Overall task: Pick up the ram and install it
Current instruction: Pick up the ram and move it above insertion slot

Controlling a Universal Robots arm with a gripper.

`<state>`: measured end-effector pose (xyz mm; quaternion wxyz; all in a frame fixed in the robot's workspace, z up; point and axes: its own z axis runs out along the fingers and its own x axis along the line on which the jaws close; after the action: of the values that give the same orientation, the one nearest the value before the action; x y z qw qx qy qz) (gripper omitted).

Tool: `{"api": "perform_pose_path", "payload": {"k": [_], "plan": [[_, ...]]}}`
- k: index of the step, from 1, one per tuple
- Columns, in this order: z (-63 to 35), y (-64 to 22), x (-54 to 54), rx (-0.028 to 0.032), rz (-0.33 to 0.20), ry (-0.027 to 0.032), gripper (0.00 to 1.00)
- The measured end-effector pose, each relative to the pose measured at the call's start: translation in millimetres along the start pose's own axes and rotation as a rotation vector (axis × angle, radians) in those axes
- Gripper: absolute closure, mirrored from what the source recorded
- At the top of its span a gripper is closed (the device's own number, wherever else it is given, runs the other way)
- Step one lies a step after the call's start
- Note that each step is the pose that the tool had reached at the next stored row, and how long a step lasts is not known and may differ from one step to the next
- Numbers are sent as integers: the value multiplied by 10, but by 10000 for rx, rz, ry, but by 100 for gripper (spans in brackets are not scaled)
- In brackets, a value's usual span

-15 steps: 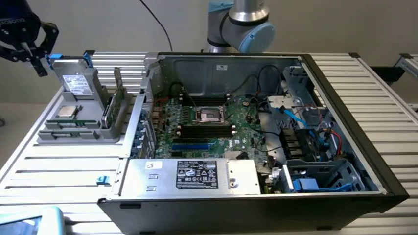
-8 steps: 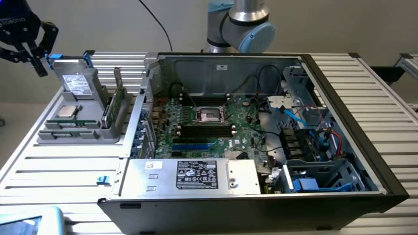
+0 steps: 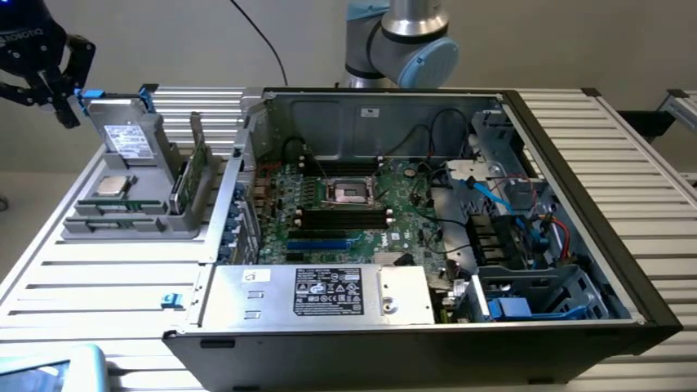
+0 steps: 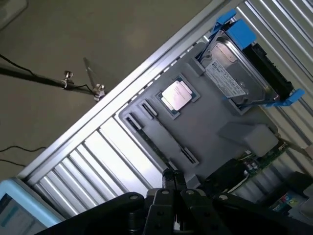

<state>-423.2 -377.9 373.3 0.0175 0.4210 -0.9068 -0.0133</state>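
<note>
Across the slatted metal table (image 3: pixel 87 286) sits the biggest thing, an open computer case (image 3: pixel 436 359), lying on its side with the inside facing up. Behind it, at the far edge of the table, rises the robot arm (image 3: pixel 397 41). Within the case a green motherboard (image 3: pixel 403 204) covers the floor, and a silver power supply (image 3: pixel 316 294) with a printed label lies along the near wall.

On the table at the exterior view's left of the case stands a grey holder (image 3: pixel 109 224), just beside the case wall. At its far end a grey labelled drive (image 3: pixel 130 139) with blue clips leans up on edge. The ram (image 3: pixel 188 184), two thin green sticks, sits in the two long slots at the holder's near end; in the wrist view it shows as two thin strips at the holder's left end. A square silver processor (image 3: pixel 113 185) lies flat in a pocket in front of the drive.

The gripper (image 3: pixel 49 82) hangs in the air at the exterior view's upper left, above the holder's outer side and well apart from the ram. Seen from the wrist, the gripper (image 4: pixel 172 178) has its two fingers pressed together, tip against tip, over the holder's slotted end
</note>
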Motion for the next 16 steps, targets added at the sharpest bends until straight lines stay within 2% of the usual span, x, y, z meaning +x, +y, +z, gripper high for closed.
{"api": "perform_pose_path", "payload": {"k": [16], "plan": [[0, 0, 0, 70, -2896, 102, 89]]}}
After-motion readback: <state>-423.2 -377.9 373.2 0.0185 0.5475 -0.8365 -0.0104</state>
